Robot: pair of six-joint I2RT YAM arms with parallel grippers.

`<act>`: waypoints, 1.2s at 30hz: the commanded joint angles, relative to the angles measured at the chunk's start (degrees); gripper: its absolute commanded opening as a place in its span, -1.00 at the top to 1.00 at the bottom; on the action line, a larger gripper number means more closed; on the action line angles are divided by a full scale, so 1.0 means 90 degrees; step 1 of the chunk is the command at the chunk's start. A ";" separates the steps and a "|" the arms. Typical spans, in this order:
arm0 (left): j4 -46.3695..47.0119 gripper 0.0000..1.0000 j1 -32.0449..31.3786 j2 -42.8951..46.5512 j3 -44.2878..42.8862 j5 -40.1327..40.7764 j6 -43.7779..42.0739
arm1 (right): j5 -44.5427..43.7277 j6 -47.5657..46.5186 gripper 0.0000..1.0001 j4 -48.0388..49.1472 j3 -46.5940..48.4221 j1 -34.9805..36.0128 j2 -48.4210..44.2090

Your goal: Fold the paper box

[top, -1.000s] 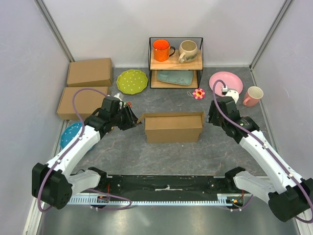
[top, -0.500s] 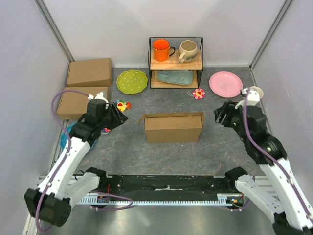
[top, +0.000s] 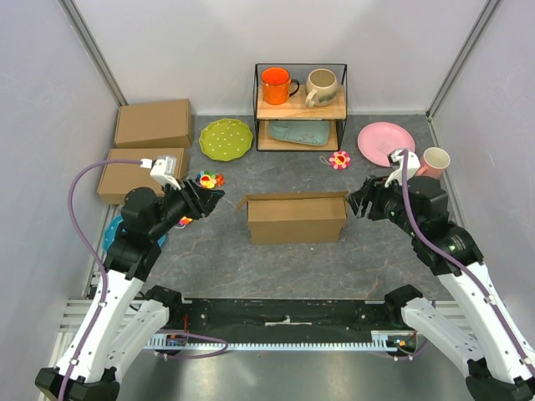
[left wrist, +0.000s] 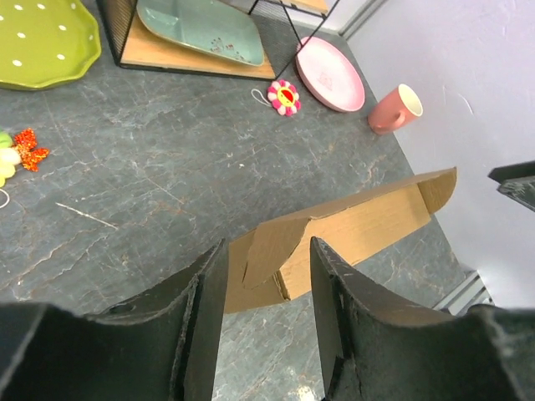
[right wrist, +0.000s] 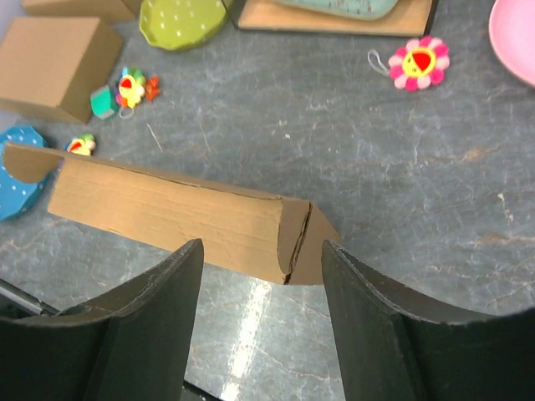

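A dark grey, stone-veined worktop is filling a booth of plain pale walls with metal posts rising at the far corners. The paper box is sitting at the middle of the worktop, its long axis running left to right, parallel to the near edge, and one broad face is turning toward the arms. It is plain brown corrugated cardboard, matte, and small flaps are sticking out at both ends. The left claw is hanging near the box's left end with its fingers parted about halfway, gripping nothing. The right claw is hovering just beside the right end, spread somewhat wider and also gripping nothing. A black wire shelf with wooden boards is standing at the far edge, carrying a glossy orange mug, a beige mug and a teal dish. A scalloped green plate is lying to its left, and a round pink plate and a pink mug to its right. Two closed cardboard boxes are resting by the far left corner.
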State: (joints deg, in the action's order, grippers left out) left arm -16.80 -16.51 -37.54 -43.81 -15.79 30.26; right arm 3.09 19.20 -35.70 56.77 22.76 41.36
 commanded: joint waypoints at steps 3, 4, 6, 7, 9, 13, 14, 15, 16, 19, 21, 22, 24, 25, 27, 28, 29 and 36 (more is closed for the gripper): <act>0.0675 -0.01 0.0008 0.0060 0.0219 -0.0812 -0.0636 | 0.0203 -0.0044 -0.33 0.0061 -0.0341 0.0010 0.0131; 0.0704 -0.01 0.0009 0.0040 0.0220 -0.0930 -0.0715 | 0.0174 -0.0034 -0.33 0.0090 -0.0370 0.0010 0.0140; 0.0772 0.05 -0.0011 0.0040 0.0239 -0.1106 -0.0958 | 0.0174 -0.0015 -0.33 0.0129 -0.0448 0.0019 0.0140; 0.0763 0.06 -0.0030 0.0021 0.0239 -0.1213 -0.1047 | 0.0164 -0.0014 -0.33 0.0148 -0.0458 0.0019 0.0140; 0.0753 0.10 -0.0069 -0.0008 0.0259 -0.1311 -0.1271 | 0.0184 -0.0024 -0.33 0.0149 -0.0488 0.0019 0.0160; 0.0539 0.11 -0.0186 -0.0174 0.0229 -0.1400 -0.1623 | 0.0164 -0.0034 -0.33 0.0149 -0.0517 0.0019 0.0218; 0.0490 0.11 -0.0206 -0.0233 0.0220 -0.1380 -0.1740 | 0.0145 -0.0034 -0.33 0.0158 -0.0527 0.0029 0.0238; 0.0431 0.10 -0.0235 -0.0282 0.0220 -0.1361 -0.1780 | 0.0145 -0.0034 -0.33 0.0158 -0.0527 0.0020 0.0228; 0.0411 0.10 -0.0294 -0.0359 0.0229 -0.1322 -0.1819 | 0.0145 -0.0034 -0.33 0.0187 -0.0527 0.0019 0.0257; 0.0440 0.05 -0.0391 -0.0506 0.0249 -0.1087 -0.1936 | 0.0164 -0.0005 -0.34 0.0236 -0.0537 0.0029 0.0306; 0.0470 0.03 -0.0460 -0.0623 0.0191 -0.0942 -0.2014 | 0.0174 -0.0005 -0.34 0.0266 -0.0546 0.0010 0.0326; 0.0480 0.00 -0.0479 -0.0730 0.0161 -0.0892 -0.2034 | 0.0184 0.0005 -0.34 0.0276 -0.0537 0.0029 0.0326; 0.0480 -0.01 -0.0538 -0.0858 0.0112 -0.0795 -0.2151 | 0.0184 0.0005 -0.34 0.0285 -0.0527 0.0029 0.0345; 0.0480 -0.02 -0.0548 -0.0984 0.0083 -0.0765 -0.2229 | 0.0184 0.0015 -0.34 0.0285 -0.0517 0.0029 0.0336; 0.0480 -0.01 -0.0626 -0.1082 0.0054 -0.0726 -0.2298 | 0.0184 0.0005 -0.34 0.0295 -0.0517 0.0029 0.0336; 0.0489 -0.01 -0.0655 -0.1131 0.0044 -0.0687 -0.2356 | 0.0184 0.0005 -0.34 0.0295 -0.0517 0.0020 0.0336; 0.0509 -0.01 -0.0684 -0.1190 0.0044 -0.0648 -0.2366 | 0.0174 0.0005 -0.34 0.0295 -0.0517 0.0029 0.0355; 0.0607 0.26 -0.1153 -0.1376 -0.0034 -0.0404 -0.2493 | 0.0096 0.0025 -0.34 0.0324 -0.0468 0.0029 0.0433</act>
State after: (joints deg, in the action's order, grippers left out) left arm -13.50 -25.21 -49.50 -41.78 -21.47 11.20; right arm 4.25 19.27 -34.74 51.99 22.76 44.95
